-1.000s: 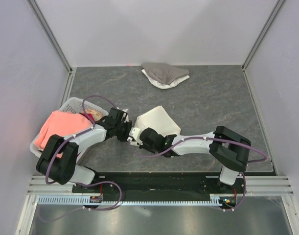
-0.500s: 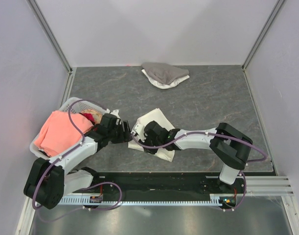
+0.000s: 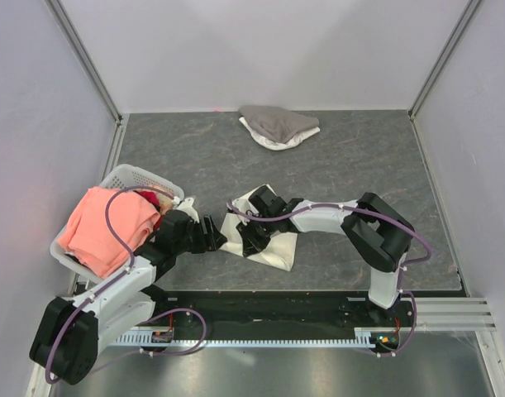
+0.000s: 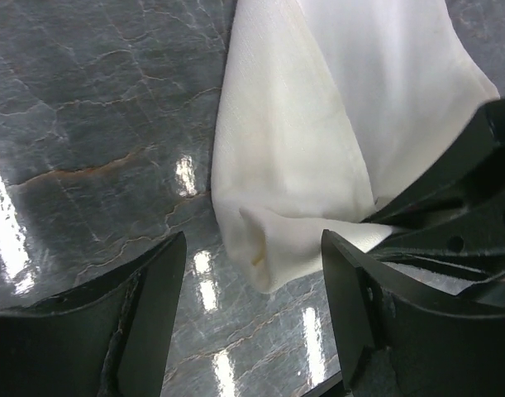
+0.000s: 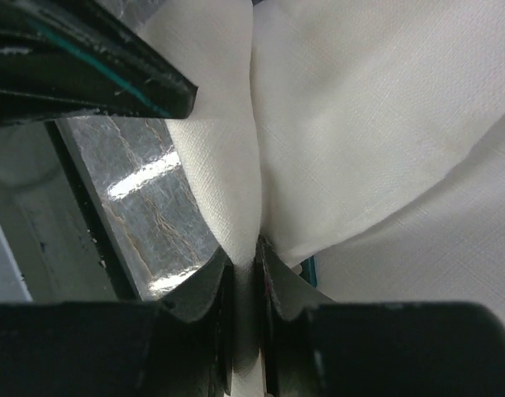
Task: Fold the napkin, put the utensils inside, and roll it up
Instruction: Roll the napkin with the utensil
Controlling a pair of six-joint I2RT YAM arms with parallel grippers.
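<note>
One fold of napkin (image 5: 359,124) pinched by right gripper (image 5: 242,266); left gripper (image 4: 252,251) spread wide, napkin corner between its fingers.

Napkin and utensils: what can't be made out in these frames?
- No utensils show in any view; in the top view the pink cloth covers most of the basket.
- Top view: the right arm hides the middle of the napkin.
- Right wrist view: napkin overflows the frame; layers pinched between the fingers cannot be counted.
- Left wrist view: the right arm's black body blocks the napkin's right side.
</note>
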